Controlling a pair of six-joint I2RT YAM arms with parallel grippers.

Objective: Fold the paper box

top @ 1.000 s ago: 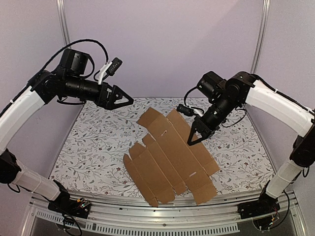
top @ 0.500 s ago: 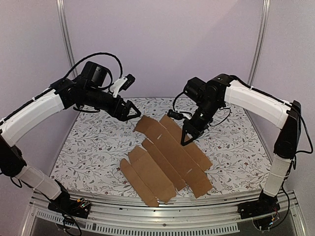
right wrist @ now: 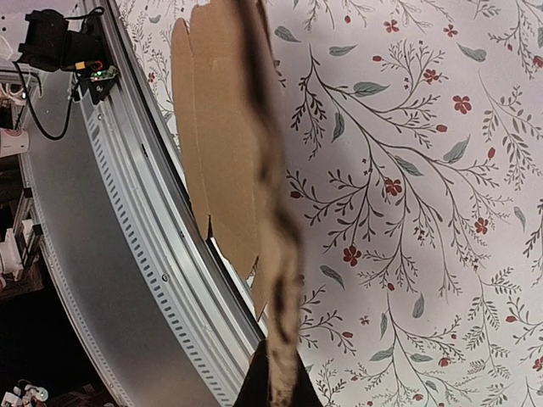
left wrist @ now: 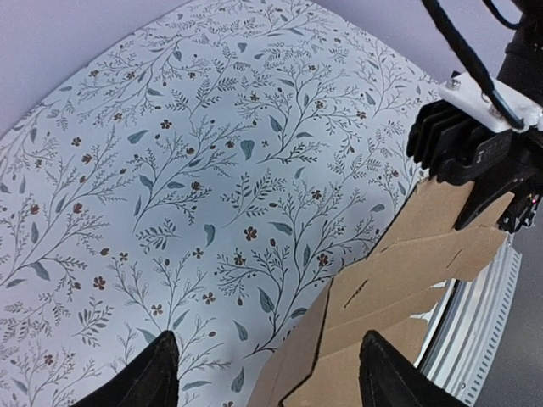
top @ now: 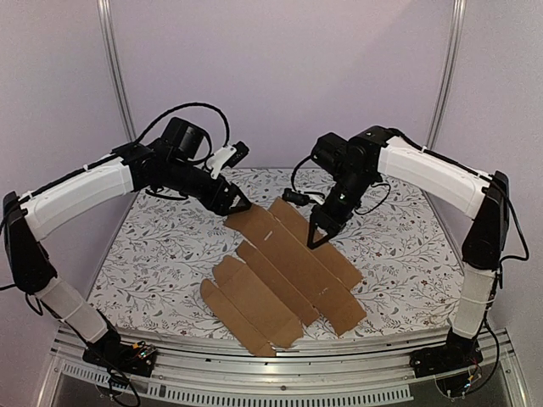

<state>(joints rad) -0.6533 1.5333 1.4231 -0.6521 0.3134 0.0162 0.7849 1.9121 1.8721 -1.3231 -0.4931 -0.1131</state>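
Top external view shows the right gripper (top: 316, 242) pinching the flat paper box (top: 284, 275). The left gripper (top: 240, 206), fingers parted, hovers at its far corner.

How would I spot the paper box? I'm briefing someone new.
Start at the floral-patterned table between the two arms. In its middle lies the paper box, a flat, unfolded brown cardboard sheet with flaps and slits. It is the only plain brown thing on the pattern.
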